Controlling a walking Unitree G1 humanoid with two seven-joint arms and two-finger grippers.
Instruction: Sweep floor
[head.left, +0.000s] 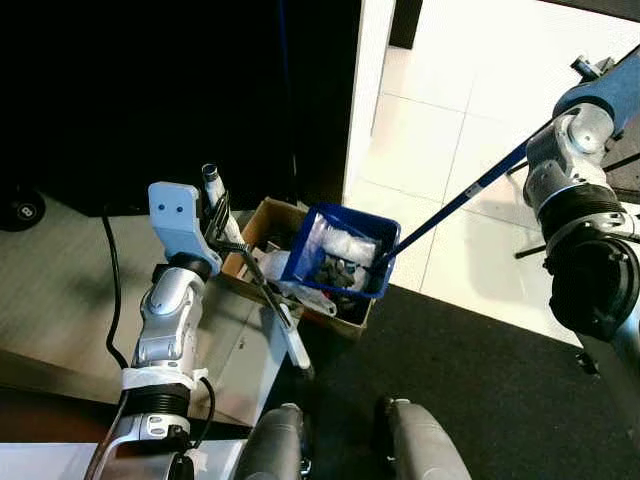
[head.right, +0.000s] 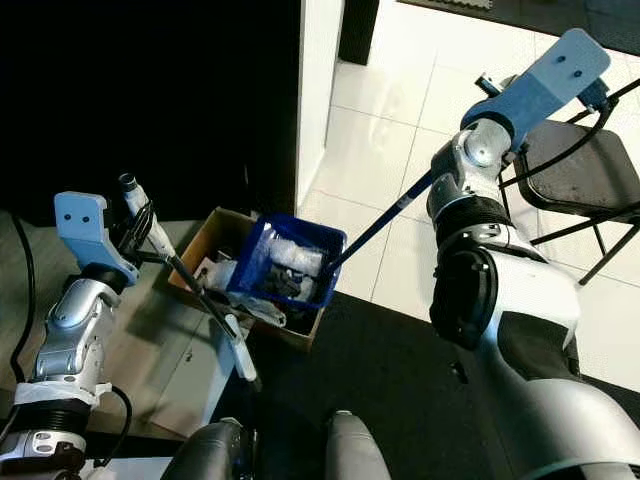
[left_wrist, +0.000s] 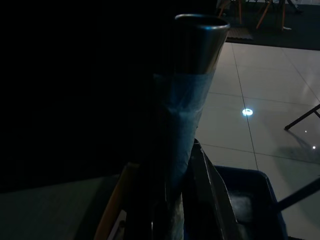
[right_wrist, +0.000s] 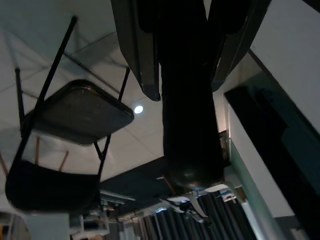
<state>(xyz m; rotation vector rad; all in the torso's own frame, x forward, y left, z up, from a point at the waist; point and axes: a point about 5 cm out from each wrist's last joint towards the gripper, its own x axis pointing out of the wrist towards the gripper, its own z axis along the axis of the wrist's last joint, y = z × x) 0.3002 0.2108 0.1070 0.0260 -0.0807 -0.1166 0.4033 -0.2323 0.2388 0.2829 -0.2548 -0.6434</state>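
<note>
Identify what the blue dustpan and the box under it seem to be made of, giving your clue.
Blue dustpan: probably moulded plastic, uniform saturated colour with thin rigid walls. Box: corrugated cardboard by its look, matte brown with folded flaps.

Looks to us like a room in someone's home or a small office. We've got glossy white floor tiles (head.left: 470, 100), a dark carpet (head.left: 480, 400) next to them, a black folding chair (head.right: 585, 180), and a cardboard box (head.left: 262, 222) full of rubbish by the white wall (head.left: 370, 90).
</note>
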